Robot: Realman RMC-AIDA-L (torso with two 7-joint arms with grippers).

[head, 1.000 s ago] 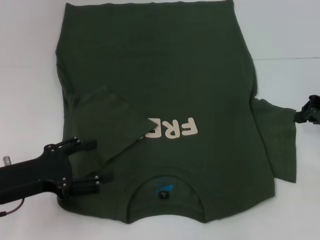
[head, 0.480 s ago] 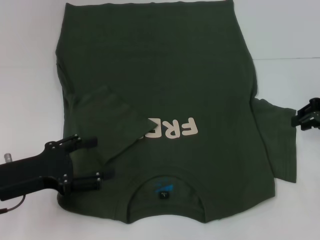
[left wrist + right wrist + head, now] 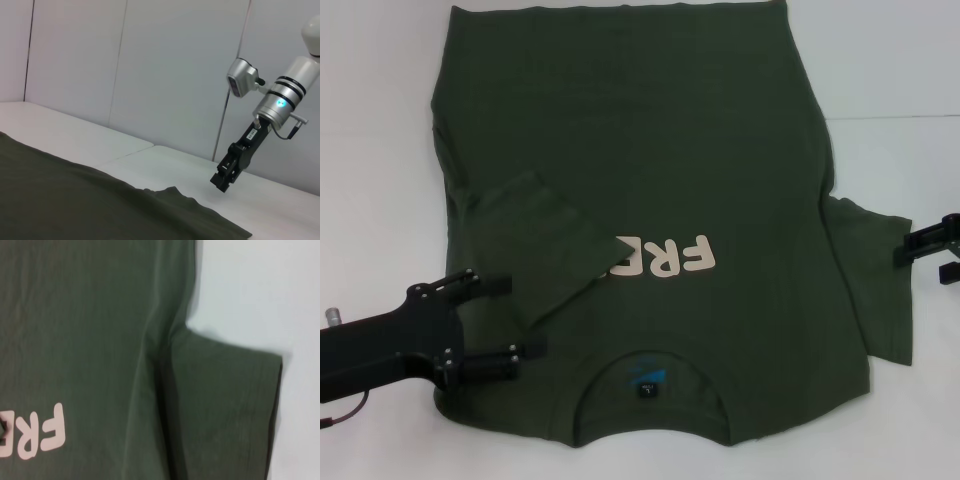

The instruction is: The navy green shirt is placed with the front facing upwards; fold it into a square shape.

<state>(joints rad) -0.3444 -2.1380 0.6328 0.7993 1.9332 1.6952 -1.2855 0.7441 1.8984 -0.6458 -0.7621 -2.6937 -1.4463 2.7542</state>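
I have the shirt [image 3: 650,200] flat on the table [image 3: 370,120], left sleeve folded in, my left gripper [image 3: 510,320] spread empty beside it, and the right gripper [image 3: 932,252] spread at the other sleeve to fold it.

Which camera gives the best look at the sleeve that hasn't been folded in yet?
The right wrist view: the flat sleeve shows up close, hem and armpit seam clear. The head view shows the sleeve small at the navy green shirt's side, beside the right gripper. The left wrist view shows only its rumpled edge.
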